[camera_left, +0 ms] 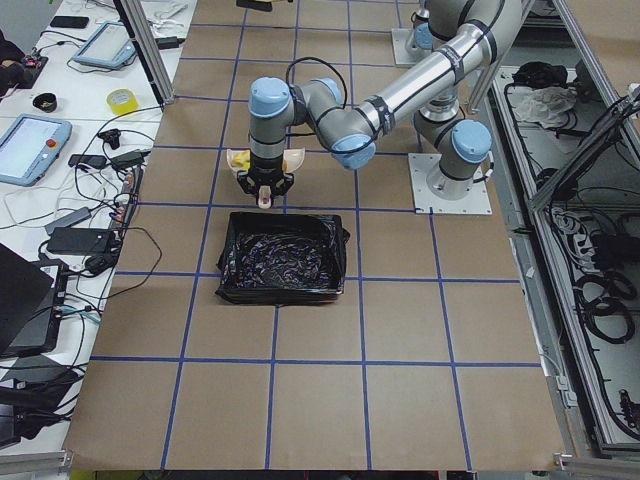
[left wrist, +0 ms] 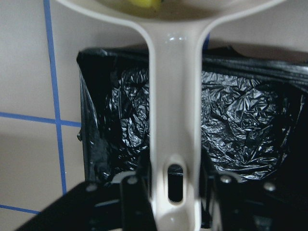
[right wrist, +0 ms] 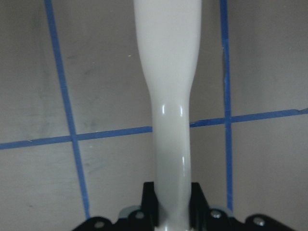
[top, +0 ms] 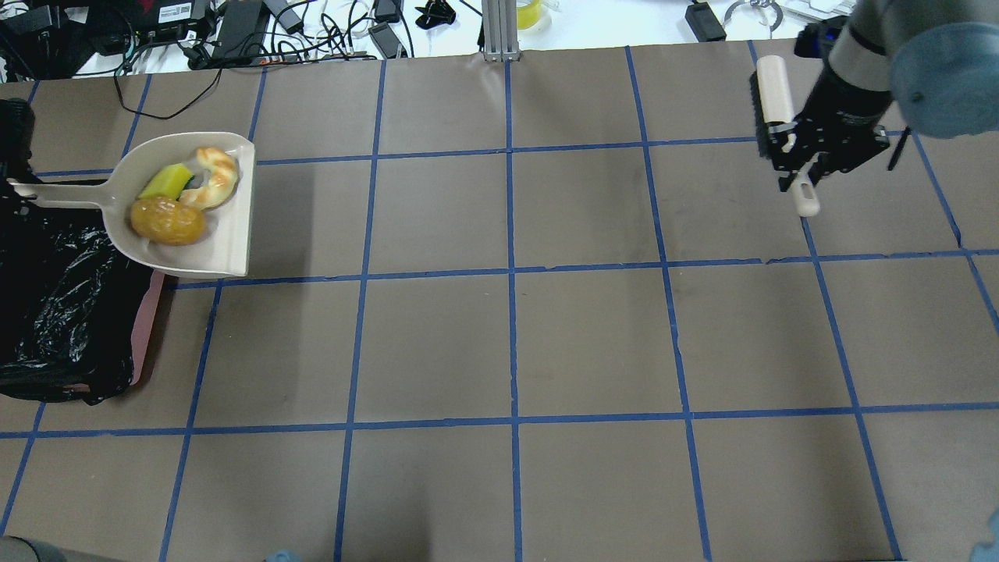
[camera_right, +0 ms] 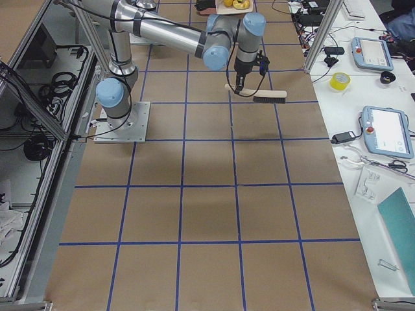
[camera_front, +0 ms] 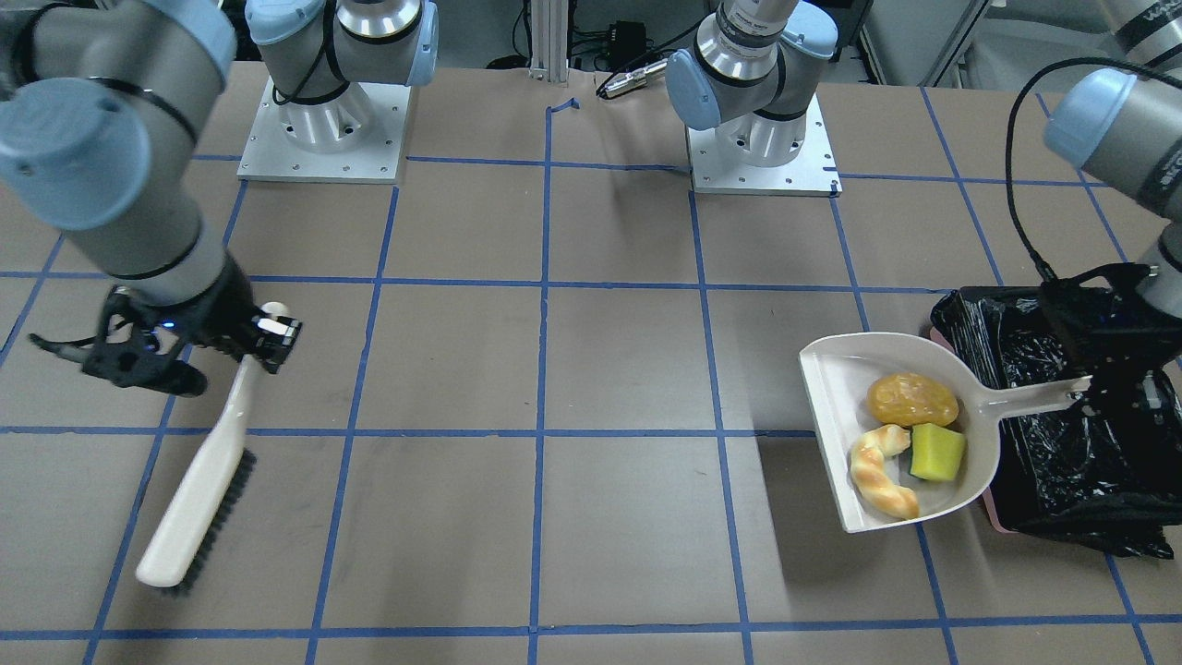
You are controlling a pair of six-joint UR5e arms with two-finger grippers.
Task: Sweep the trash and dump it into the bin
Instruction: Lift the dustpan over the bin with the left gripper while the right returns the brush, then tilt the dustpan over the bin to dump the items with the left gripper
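Left pincer (camera_front: pixel 1082 388), mine, clamped on dustpan (camera_front: pixel 831 388) handle, right side of front view. In pan, bunched together: potato-like lump (camera_front: pixel 912 399), croissant piece (camera_front: pixel 884 473), yellow-green sponge (camera_front: pixel 937 453). Handle runs over black-bagged bin (camera_front: pixel 1043 462) at right edge of frame, pan just beside it. Right pincer (camera_front: pixel 268 337) clamped on brush (camera_front: pixel 194 508) handle, left side, bristle end toward lower left. Blue-taped tabletop (camera_front: pixel 628 369) beneath.
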